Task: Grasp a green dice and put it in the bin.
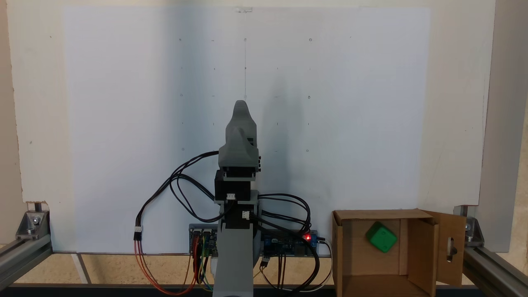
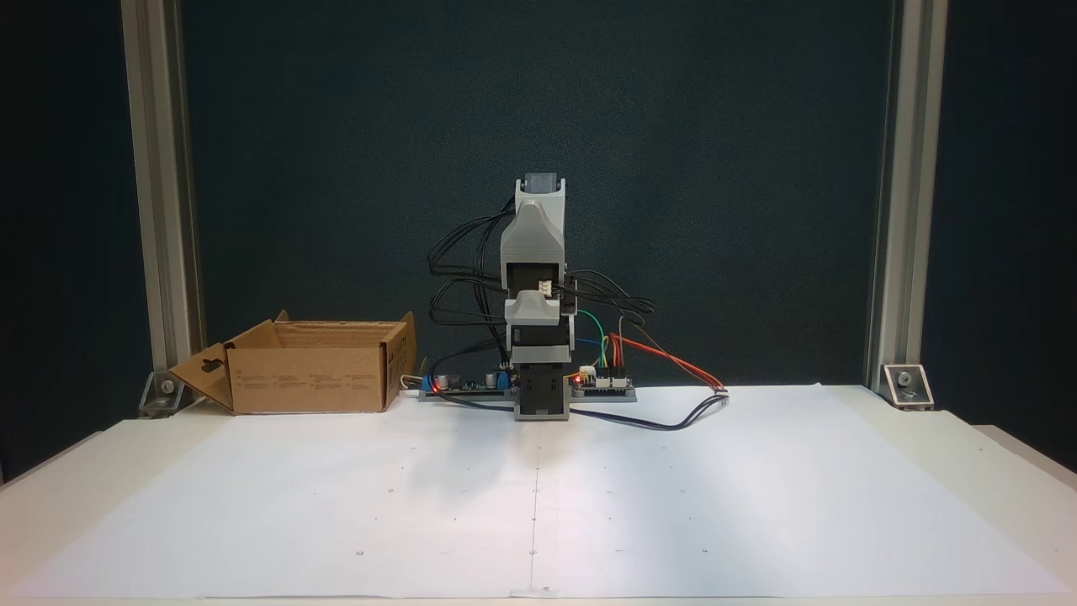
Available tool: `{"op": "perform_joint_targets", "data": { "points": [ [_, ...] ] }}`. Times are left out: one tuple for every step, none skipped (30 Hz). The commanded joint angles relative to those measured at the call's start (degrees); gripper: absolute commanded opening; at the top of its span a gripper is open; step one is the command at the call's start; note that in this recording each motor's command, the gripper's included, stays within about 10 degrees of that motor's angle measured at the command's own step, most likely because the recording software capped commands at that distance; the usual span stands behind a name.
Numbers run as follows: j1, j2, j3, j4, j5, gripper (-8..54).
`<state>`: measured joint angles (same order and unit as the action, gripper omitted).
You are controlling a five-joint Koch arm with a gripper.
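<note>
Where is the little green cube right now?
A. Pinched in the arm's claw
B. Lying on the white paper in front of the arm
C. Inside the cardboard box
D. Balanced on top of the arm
C. In a fixed view from above, the green dice lies on the floor of the open bin, well apart from the folded-up arm.

The arm (image 1: 237, 173) stands folded upright over its base, fingers unreadable.
</note>
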<state>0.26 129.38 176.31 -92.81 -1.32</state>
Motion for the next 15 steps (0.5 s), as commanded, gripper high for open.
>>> {"op": "perform_joint_targets", "data": {
  "points": [
    [0.8, 6.4, 3.1, -3.5, -1.5, 44.8],
    [0.8, 6.4, 3.1, -3.4, -2.6, 44.9],
    [0.8, 6.4, 3.1, -3.3, -2.7, 44.9],
    [0.8, 6.3, 3.1, -3.3, -2.6, 44.9],
    [0.7, 6.3, 3.0, -3.2, -2.5, 44.9],
    [0.7, 6.2, 3.1, -3.1, -2.5, 44.9],
    [0.7, 6.2, 3.1, -3.0, -2.5, 44.9],
    [0.7, 6.2, 3.0, -3.0, -2.5, 44.9],
    [0.6, 6.2, 3.0, -3.0, -2.5, 44.9],
    [0.6, 6.2, 3.0, -3.0, -2.5, 44.9],
    [0.6, 6.2, 3.0, -3.0, -2.5, 44.9],
    [0.6, 6.2, 3.1, -3.0, -2.5, 44.9],
    [0.6, 6.2, 3.0, -3.0, -2.5, 44.9],
    [0.6, 6.2, 3.0, -3.0, -2.5, 44.9],
    [0.6, 6.2, 3.0, -3.0, -2.5, 44.9]
  ]
}}
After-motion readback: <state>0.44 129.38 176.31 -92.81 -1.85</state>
